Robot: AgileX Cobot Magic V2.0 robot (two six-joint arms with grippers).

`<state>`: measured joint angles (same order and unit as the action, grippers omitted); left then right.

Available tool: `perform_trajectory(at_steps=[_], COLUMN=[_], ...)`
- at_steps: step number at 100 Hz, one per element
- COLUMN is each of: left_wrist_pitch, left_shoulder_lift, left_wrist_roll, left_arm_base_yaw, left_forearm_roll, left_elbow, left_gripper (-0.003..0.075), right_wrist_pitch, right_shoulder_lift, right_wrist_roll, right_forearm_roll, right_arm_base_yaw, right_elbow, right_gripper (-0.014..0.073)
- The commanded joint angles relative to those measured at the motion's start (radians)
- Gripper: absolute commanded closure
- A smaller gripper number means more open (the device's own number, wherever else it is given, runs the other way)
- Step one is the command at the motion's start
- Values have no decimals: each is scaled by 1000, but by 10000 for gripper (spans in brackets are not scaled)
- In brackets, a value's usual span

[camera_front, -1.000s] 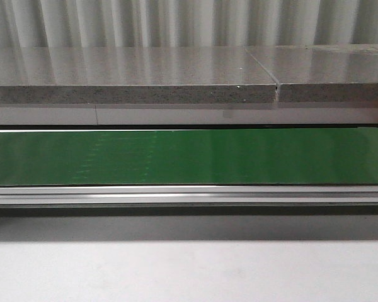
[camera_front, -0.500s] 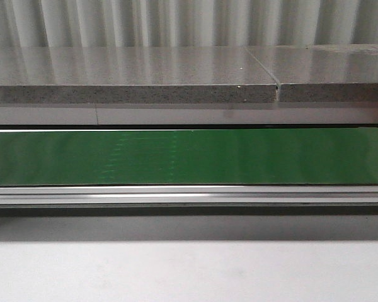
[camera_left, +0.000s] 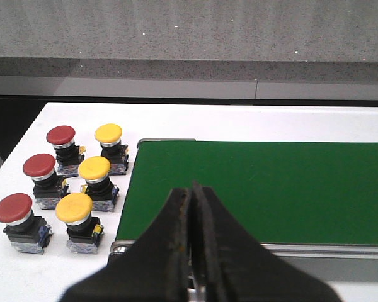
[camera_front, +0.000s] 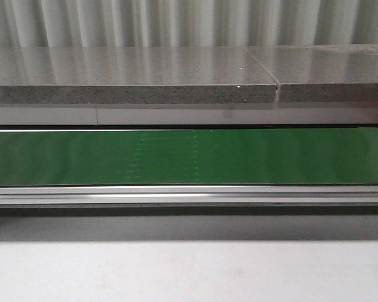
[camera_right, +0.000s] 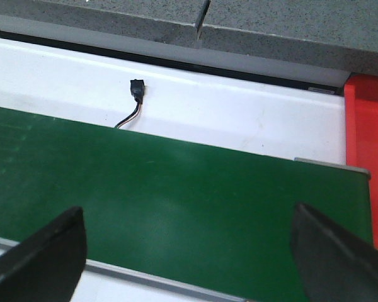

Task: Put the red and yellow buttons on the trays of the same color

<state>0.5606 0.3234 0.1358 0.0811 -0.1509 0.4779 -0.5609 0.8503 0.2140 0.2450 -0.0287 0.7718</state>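
In the left wrist view, three red buttons (camera_left: 39,165) and three yellow buttons (camera_left: 94,167) stand upright in two rows on the white surface beside the end of the green conveyor belt (camera_left: 258,182). My left gripper (camera_left: 192,190) is shut with nothing in it, and hovers over the belt's near edge, to the side of the buttons. My right gripper (camera_right: 189,211) is open wide over the bare belt (camera_right: 145,189). A red tray (camera_right: 368,126) shows past the belt's end in the right wrist view. A bit of a yellow tray is in view just below it. The front view shows neither gripper and no buttons.
The green belt (camera_front: 189,157) crosses the front view, with a metal rail (camera_front: 189,196) before it and a grey stone ledge (camera_front: 132,85) behind. A small black plug with wires (camera_right: 137,88) lies on the white strip beyond the belt.
Faint marks on the green belt have shifted to the right in the front view. Nothing else differs.
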Motion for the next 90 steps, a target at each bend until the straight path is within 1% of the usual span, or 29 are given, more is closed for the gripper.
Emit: perform_trajectory(at_steps=[1, 11, 16, 21, 28, 47, 53, 90], left_wrist_pitch=[-75, -75, -75, -75, -75, -75, -75, -75], left_shoulder_lift=[8, 8, 8, 8, 8, 8, 8, 8], left_wrist_roll=[-4, -4, -4, -4, -4, -4, -4, -4], left_arm_base_yaw=[-7, -7, -7, -7, -7, -7, -7, -7], left_forearm_roll=[-14, -14, -14, -14, -14, -14, -14, -14], left_elbow=[27, 27, 27, 27, 27, 27, 27, 27], left_gripper=[740, 740, 740, 740, 740, 740, 740, 740], right_wrist_pitch=[48, 53, 56, 56, 51, 50, 49, 31], right_shoulder_lift=[-90, -168, -195, -215, -231, -232, -232, -232], right_wrist_roll=[19, 19, 19, 19, 19, 19, 19, 18], right_forearm_roll=[11, 11, 11, 11, 11, 11, 11, 11], right_arm_base_yaw=[0, 0, 0, 0, 0, 0, 0, 0], right_elbow=[-24, -69, -81, -87, -91, -91, -91, -91], right_gripper=[-53, -41, -9, 43, 154, 573, 666, 661])
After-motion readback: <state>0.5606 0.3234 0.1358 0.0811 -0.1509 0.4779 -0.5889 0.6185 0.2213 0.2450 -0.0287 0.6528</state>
